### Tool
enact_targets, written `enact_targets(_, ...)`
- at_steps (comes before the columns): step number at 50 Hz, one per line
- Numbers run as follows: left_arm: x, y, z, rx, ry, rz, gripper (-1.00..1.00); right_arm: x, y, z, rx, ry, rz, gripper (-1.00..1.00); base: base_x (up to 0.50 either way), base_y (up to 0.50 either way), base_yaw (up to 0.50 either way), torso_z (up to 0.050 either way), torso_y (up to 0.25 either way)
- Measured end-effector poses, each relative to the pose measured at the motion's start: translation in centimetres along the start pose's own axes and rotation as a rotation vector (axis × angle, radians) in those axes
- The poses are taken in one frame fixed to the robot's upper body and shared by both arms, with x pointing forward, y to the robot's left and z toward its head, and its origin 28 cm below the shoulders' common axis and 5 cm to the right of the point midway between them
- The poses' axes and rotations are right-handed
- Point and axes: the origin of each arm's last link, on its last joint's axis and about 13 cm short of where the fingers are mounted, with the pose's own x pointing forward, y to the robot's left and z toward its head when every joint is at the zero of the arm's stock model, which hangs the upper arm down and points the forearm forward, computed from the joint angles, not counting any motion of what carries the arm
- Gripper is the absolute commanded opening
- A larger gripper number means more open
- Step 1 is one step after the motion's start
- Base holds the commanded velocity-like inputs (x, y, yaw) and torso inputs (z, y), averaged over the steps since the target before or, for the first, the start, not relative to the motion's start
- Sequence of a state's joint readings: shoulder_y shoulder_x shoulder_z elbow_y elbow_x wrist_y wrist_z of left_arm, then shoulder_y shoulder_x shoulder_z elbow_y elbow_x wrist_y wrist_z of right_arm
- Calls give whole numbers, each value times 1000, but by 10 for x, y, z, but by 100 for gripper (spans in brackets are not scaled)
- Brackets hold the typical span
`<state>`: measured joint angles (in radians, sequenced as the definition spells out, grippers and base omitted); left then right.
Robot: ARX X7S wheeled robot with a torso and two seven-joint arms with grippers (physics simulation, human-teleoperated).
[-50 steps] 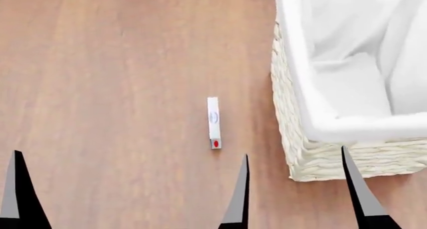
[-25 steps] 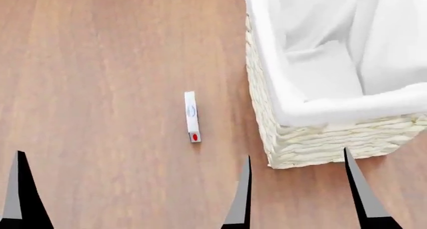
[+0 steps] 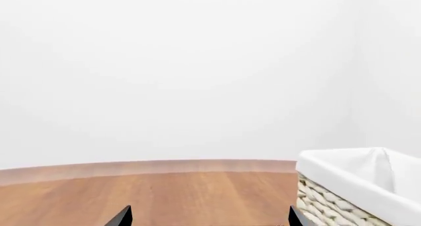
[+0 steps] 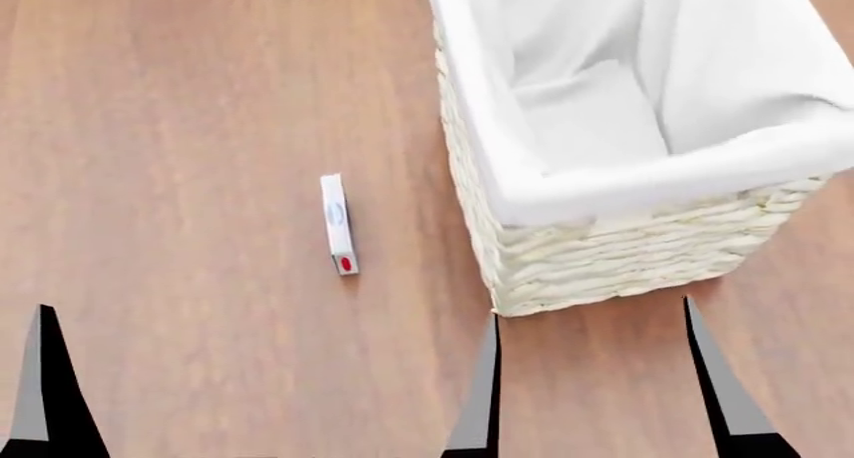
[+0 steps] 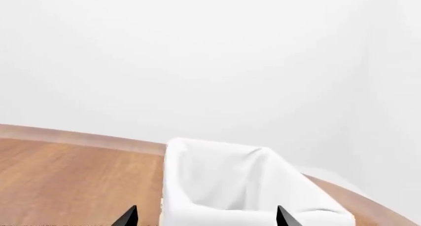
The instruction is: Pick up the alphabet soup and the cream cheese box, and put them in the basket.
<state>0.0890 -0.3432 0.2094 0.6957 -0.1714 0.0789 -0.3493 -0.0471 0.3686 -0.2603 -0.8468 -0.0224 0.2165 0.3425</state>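
The cream cheese box (image 4: pixel 338 224), a thin white carton with a blue oval and a red spot, lies on the wooden floor left of the basket (image 4: pixel 601 258). The basket also shows in the left wrist view (image 3: pixel 355 179) and the right wrist view (image 5: pixel 197 186). Its white liner holds nothing that I can see. My right gripper (image 4: pixel 590 308) is open and empty, just short of the basket's near corner; in its wrist view (image 5: pixel 207 210) the basket lies ahead between the fingers. My left gripper (image 3: pixel 210 211) is open and empty over bare floor; one fingertip (image 4: pixel 44 378) shows at the head view's lower left. The alphabet soup is out of view.
Wooden floor (image 4: pixel 174 128) stretches to the left of and behind the box. A plain white wall (image 3: pixel 197 63) stands beyond the floor's far edge.
In the head view the cream cheese box and the basket have shifted left and slightly up, and the basket looks turned a little. The fingers hold the same places in the frame.
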Motion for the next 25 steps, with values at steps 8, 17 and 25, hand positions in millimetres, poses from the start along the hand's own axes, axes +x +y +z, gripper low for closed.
enact_targets(8,0,0,0,0,0,0,100,0,0,0,-1,1,1,100,0,0,-230,0,0)
enact_targets(17,-1,0,0,0,1,1,100,-1,0,0,-1,2,2,100,0,0,-230,0,0)
enact_targets(25,-1,0,0,-1,1,2,100,-1,0,0,-2,3,3,100,0,0,-230,0,0)
